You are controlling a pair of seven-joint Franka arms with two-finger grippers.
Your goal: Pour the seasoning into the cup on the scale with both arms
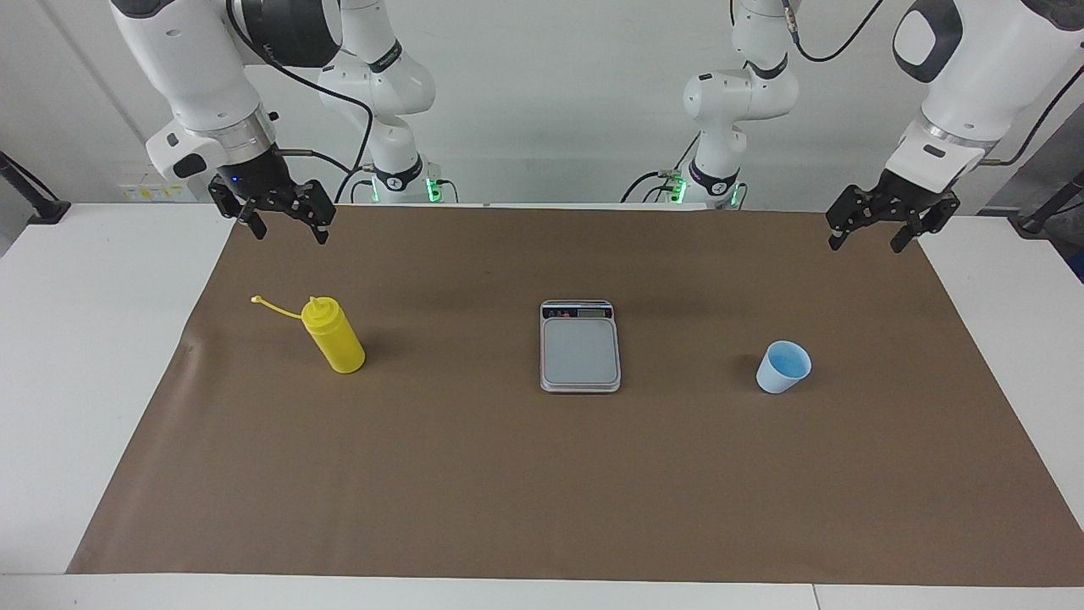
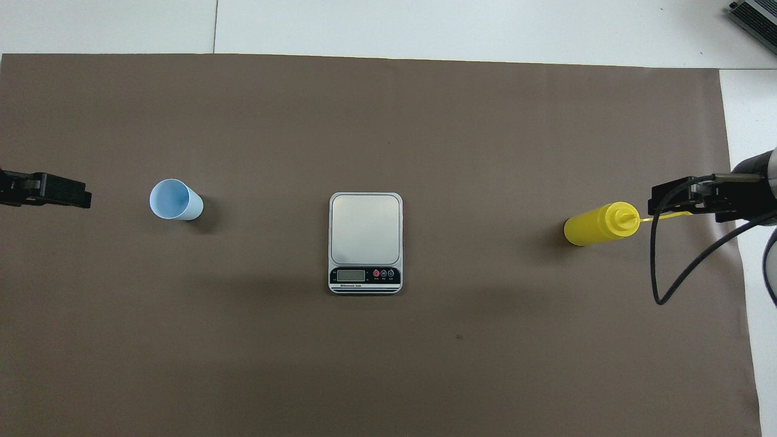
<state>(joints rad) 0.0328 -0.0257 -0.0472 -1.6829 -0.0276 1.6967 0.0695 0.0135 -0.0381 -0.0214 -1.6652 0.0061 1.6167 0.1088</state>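
Brown paper (image 1: 542,483) is covering most of the white table (image 1: 76,356), and everything is sitting on that sheet in one row. At the middle the scale (image 1: 580,347) is lying flat, with its dark display strip along the edge nearer the robots. Toward the right arm's end the seasoning (image 1: 336,337) is standing upright, well apart from the scale, its thin tethered cap (image 1: 257,299) sticking out sideways toward the table's end. Toward the left arm's end the cup (image 1: 783,366) is standing open side up, showing its deeper blue inside, about as near to the robots as the bottle and also well apart from the scale; nothing is resting on the weighing plate.

Both arms are hanging in the air. The right gripper (image 1: 288,222) is hovering over the paper's edge at its own end, fingers spread and holding nothing, clear of the bottle. The left gripper (image 1: 872,233) is hovering over the paper's edge at its end, fingers likewise spread and empty, clear of the cup.
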